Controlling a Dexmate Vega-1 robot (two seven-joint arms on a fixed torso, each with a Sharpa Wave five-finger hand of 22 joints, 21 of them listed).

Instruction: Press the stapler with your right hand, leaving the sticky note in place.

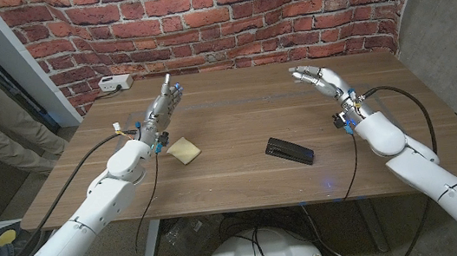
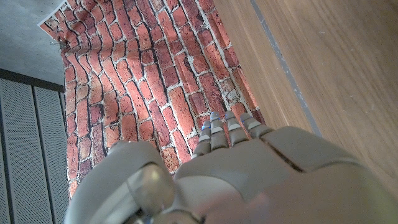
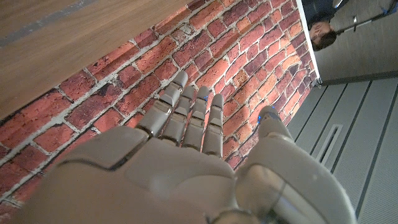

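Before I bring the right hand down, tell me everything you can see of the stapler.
The stapler is black, long and low, looking like dark plastic or metal; finer parts are too small to tell. It lies closed on the wooden table, angled across the near middle, to the robot's right of the yellow sticky note and apart from it. Nothing touches it: the right hand is raised farther back, fingers close together.

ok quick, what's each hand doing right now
left hand: open, fingers straight, holding nothing
right hand: half open, fingers close together, holding nothing

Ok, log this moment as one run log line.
right hand: half open, raised, off stapler | left hand: open | sticky note: on table, untouched | press: not done
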